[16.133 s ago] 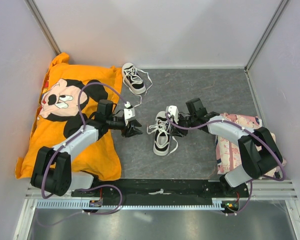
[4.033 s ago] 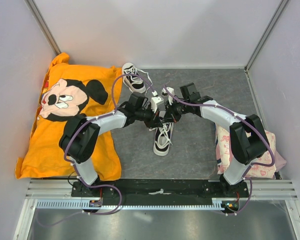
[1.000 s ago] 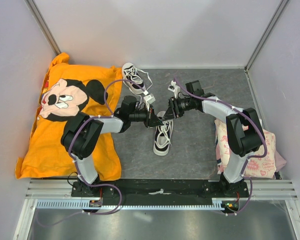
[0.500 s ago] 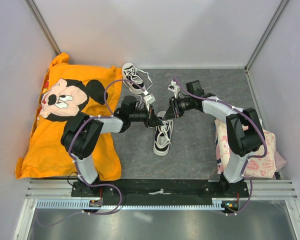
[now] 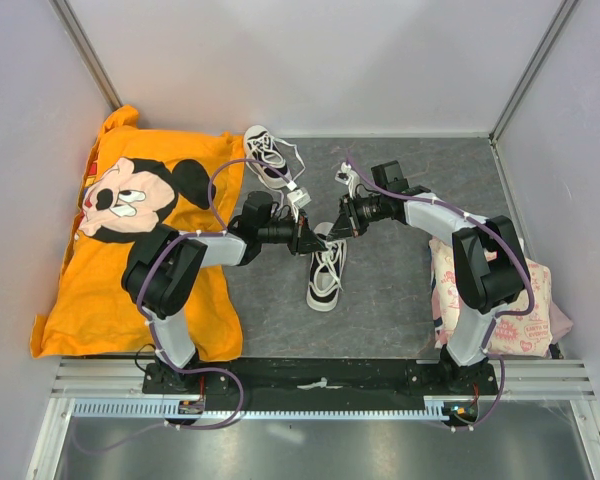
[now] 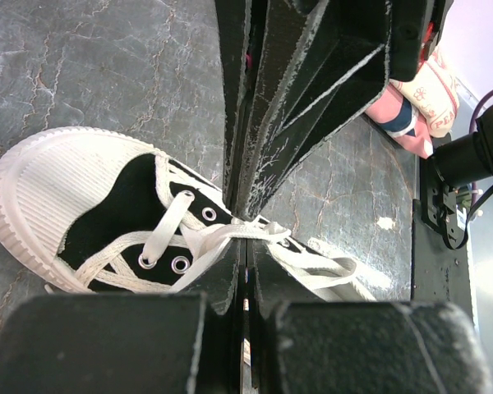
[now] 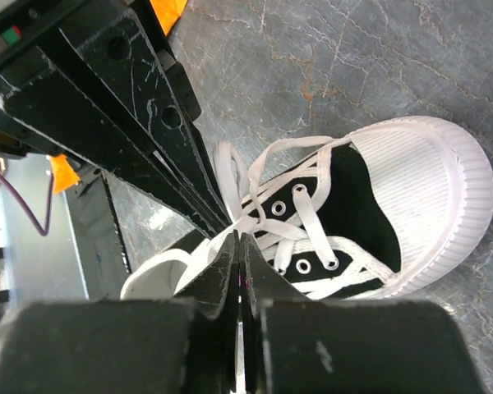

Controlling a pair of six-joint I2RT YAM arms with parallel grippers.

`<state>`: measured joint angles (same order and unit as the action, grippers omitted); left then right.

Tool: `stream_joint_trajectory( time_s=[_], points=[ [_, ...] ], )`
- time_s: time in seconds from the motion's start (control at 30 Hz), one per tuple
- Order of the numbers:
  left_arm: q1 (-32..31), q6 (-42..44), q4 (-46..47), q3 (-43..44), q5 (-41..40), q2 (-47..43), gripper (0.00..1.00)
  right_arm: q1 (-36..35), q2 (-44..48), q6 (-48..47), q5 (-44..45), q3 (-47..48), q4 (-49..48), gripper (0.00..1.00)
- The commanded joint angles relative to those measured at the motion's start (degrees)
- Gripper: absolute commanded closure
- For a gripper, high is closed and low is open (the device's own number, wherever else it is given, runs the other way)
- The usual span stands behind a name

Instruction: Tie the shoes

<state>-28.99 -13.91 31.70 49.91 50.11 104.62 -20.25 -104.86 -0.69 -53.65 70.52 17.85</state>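
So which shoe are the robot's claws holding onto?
The middle shoe: the left gripper and right gripper both pinch its laces. The other shoe lies untouched at the back, beside the orange cushion.

Black sneaker (image 6: 119, 209), white ribbed toe cap (image 6: 49, 197) and laces (image 6: 300, 261); grey veined table (image 6: 82, 66).

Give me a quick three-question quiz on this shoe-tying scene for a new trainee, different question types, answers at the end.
1. Fill in: the left claw and the right claw both pinch the near shoe's white ____.
2. True or false: both claws stand wide open.
3. The far shoe lies beside: A the orange cloth, B the pink cloth, C the arm bases.
Key: 1 laces; 2 false; 3 A.
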Motion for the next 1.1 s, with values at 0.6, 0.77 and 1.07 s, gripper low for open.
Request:
stream_joint_trajectory(
  time_s=[0.6,0.77,1.07],
  points=[
    [5.3,47.7,-31.3,1.2,2.9,-16.9,0.49,-0.5,3.3,-3.4,0.5,-0.8,1.0,1.00],
    [7.5,63.2,-37.0,6.3,2.9,-14.3,0.48,-1.2,3.9,-4.0,0.6,-0.8,1.4,1.00],
    [4.5,81.6,-44.5,11.8,3.6,-9.4,0.44,-1.7,4.0,-3.4,1.9,-0.4,1.3,1.00]
  ],
)
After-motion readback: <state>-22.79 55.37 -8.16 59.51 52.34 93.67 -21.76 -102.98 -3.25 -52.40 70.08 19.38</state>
